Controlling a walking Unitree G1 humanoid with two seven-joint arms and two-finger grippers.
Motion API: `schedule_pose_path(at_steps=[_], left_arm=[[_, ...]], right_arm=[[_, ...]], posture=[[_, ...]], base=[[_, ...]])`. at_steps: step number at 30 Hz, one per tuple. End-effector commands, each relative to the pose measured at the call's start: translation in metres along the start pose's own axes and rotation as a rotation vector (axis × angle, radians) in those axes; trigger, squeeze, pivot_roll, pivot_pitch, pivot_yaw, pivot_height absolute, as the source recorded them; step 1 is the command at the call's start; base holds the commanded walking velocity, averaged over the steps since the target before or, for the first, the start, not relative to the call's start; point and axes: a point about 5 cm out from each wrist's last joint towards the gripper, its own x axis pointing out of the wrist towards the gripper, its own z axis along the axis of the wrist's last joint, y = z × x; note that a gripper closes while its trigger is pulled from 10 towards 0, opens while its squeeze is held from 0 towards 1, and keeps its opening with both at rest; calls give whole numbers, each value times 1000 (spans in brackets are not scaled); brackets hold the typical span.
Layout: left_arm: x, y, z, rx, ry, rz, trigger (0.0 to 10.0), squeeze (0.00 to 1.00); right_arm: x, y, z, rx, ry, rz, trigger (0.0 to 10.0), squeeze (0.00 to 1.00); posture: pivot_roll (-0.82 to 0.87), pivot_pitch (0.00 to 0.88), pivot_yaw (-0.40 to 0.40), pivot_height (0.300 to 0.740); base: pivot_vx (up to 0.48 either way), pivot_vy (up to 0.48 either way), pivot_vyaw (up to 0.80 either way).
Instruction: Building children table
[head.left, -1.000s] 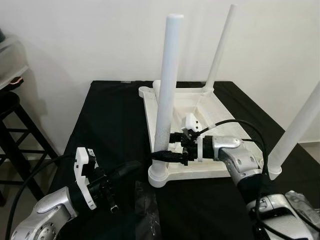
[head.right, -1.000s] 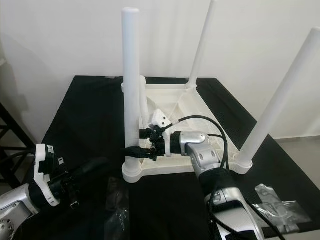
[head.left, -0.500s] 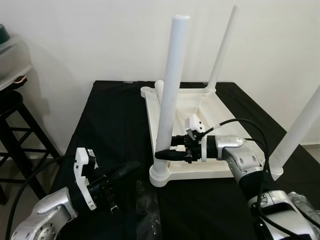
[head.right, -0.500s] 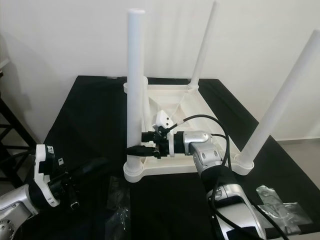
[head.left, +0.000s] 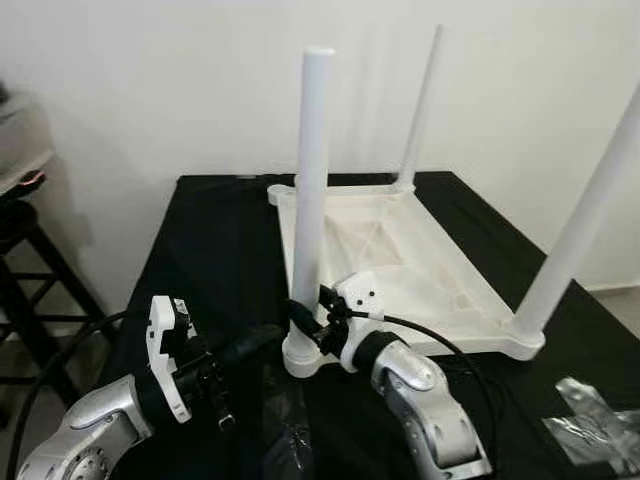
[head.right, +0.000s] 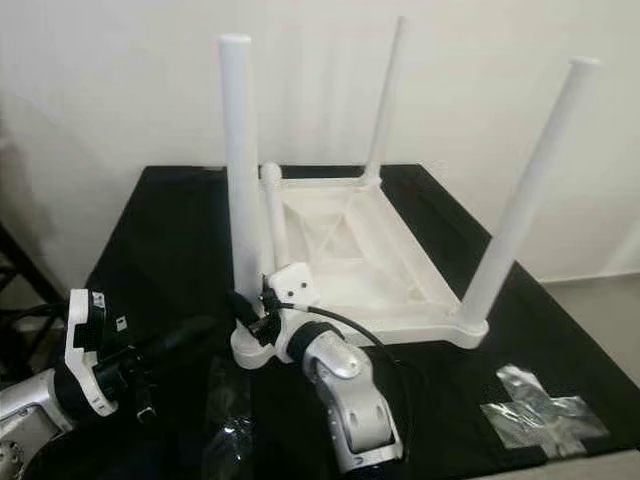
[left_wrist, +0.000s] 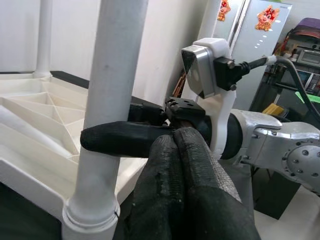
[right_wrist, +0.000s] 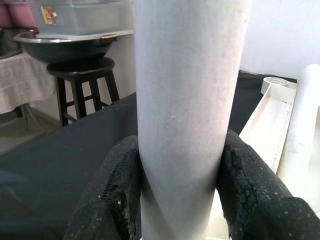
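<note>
Right wrist view: you see the right gripper (right_wrist: 178, 200) clenched around the near-left table leg (right_wrist: 187, 100), one black finger (right_wrist: 112, 192) pressed on each side of the white tube, low on it.
Children's table: the white plastic table top (head.left: 400, 255) lies upside down on the black desk (head.left: 200, 250), its near-left corner socket (head.left: 303, 358) close to the desk's front edge, toward the left.
Legs: your grasped leg stands upright in that socket; a far leg (head.left: 420, 105) rises at the back corner, a near-right leg (head.left: 585, 215) at the front right corner, and in the right eye view a loose leg lies on the table top just behind the grasped leg.
Left gripper: your left gripper (left_wrist: 175, 150) hovers just left of the grasped leg's base, its two fingers pressed together with nothing between them, tips near the right gripper's finger.
Desk front: crumpled clear plastic wrap (head.left: 290, 430) lies at the front edge between the arms; another clear wrapper (head.right: 540, 412) lies at the front right corner.
Left of the desk: a dark wooden stool (head.left: 25, 260) stands beside the left edge.
</note>
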Motion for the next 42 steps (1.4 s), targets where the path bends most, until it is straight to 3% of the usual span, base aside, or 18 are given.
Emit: schedule_pose_path(at_steps=[1, 2, 6, 8, 9, 10, 11, 13, 14, 16, 20, 26, 27, 28, 29, 30, 42], left_arm=[[-2, 0, 1, 3, 6, 6, 10000, 0], [-2, 0, 1, 6, 5, 8, 10000, 0], [-1, 0, 1, 4, 9, 4, 10000, 0], [0, 0, 1, 1, 11, 1, 10000, 0], [0, 0, 1, 1, 11, 1, 10000, 0], [1, 0, 1, 2, 11, 1, 10000, 0], [1, 0, 0, 2, 10, 1, 10000, 0], [2, 1, 0, 3, 10, 1, 10000, 0], [2, 1, 0, 4, 9, 2, 10000, 0], [2, 1, 0, 4, 9, 2, 10000, 0], [4, 1, -1, 6, 7, 5, 10000, 0], [4, 0, -1, 7, 8, 5, 10000, 0], [4, 0, -1, 7, 9, 6, 10000, 0], [4, 0, -1, 7, 9, 6, 10000, 0], [4, 0, -1, 8, 9, 7, 10000, 0], [3, 0, -1, 8, 9, 8, 10000, 0], [0, -5, -5, 6, 27, 7, 10000, 0]], right_arm=[[-6, -2, -26, 12, 157, -26, 9529, 0], [-8, -1, -20, 43, 150, -15, 10000, 1000], [-6, -3, -8, 53, 96, 37, 10000, 1000], [-4, -9, 10, 13, 15, 159, 10000, 1000], [-4, -9, 10, 13, 15, 159, 10000, 1000], [-4, -17, 21, -20, -33, 274, 10000, 1000], [-5, -20, 23, -10, -40, 321, 10000, 529], [-5, -23, 24, 18, -45, 365, 10000, 529], [-4, -28, 23, 17, -34, 411, 10000, 0], [-4, -28, 23, 17, -34, 411, 10000, 0], [0, -48, 19, -37, 55, 563, 10000, 0], [8, -67, 23, -35, 63, 569, 9922, 0], [10, -71, 24, -32, 60, 568, 6353, 0], [10, -71, 24, -32, 60, 568, 6353, 0], [11, -72, 25, -26, 53, 572, 1059, 0], [11, -73, 25, -15, 48, 579, 0, 0], [11, -79, 26, 20, -2, 635, 0, 0]], posture=[[82, 0, -59, 740], [89, 0, -61, 740], [87, 0, -57, 740], [93, 0, -58, 740], [93, 0, -58, 740], [93, 0, -59, 740], [93, 0, -64, 740], [93, 0, -64, 740], [106, 0, -70, 740], [106, 0, -70, 740], [116, 0, -72, 740], [124, 0, -75, 740], [124, 0, -75, 740], [124, 0, -75, 740], [130, 0, -76, 740], [130, 0, -76, 740], [121, 0, -69, 740]], base=[[0, 0, 0], [0, 0, 0], [0, 0, 0], [0, 0, 0], [0, 0, 0], [0, 0, 0], [0, 0, 0], [0, 0, 0], [0, 0, 0], [0, 0, 0], [0, 0, 0], [0, 0, 0], [0, 0, 0], [0, 0, 0], [0, 0, 0], [0, 0, 0], [0, 0, 0]])
